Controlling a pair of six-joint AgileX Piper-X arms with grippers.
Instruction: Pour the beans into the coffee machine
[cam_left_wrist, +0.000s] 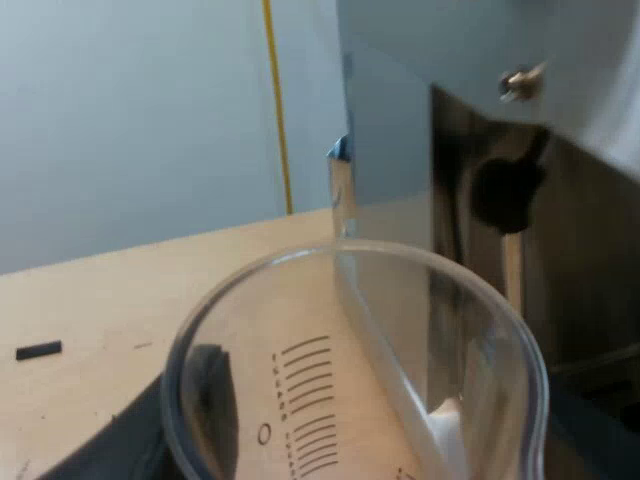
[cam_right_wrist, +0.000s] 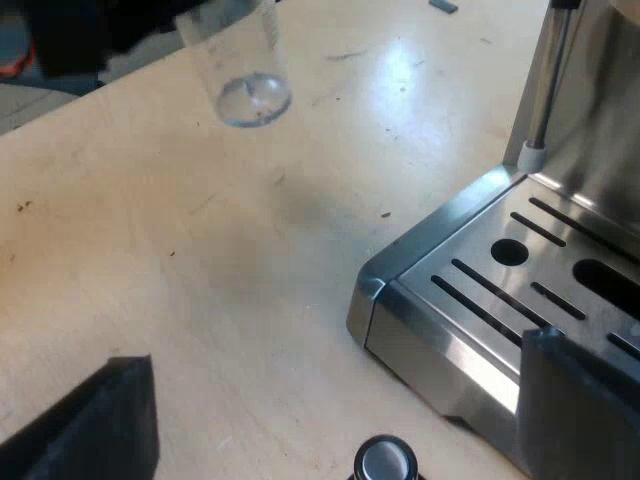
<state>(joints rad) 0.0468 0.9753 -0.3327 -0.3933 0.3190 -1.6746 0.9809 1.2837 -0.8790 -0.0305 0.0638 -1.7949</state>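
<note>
Measuring glass (cam_left_wrist: 330, 380) is clear, stiff, light, slick-walled and breakable, and looks about empty. Best gripped round the mid wall, which is how the left gripper (cam_left_wrist: 395, 425) has it: fingers (cam_left_wrist: 205, 395) closed on its sides, held clear of the counter (cam_right_wrist: 200, 280) near the espresso machine (cam_right_wrist: 480, 300). Right gripper (cam_right_wrist: 335, 420) hangs low by the machine's drip-tray corner, fingers wide apart, holding nothing.
</note>
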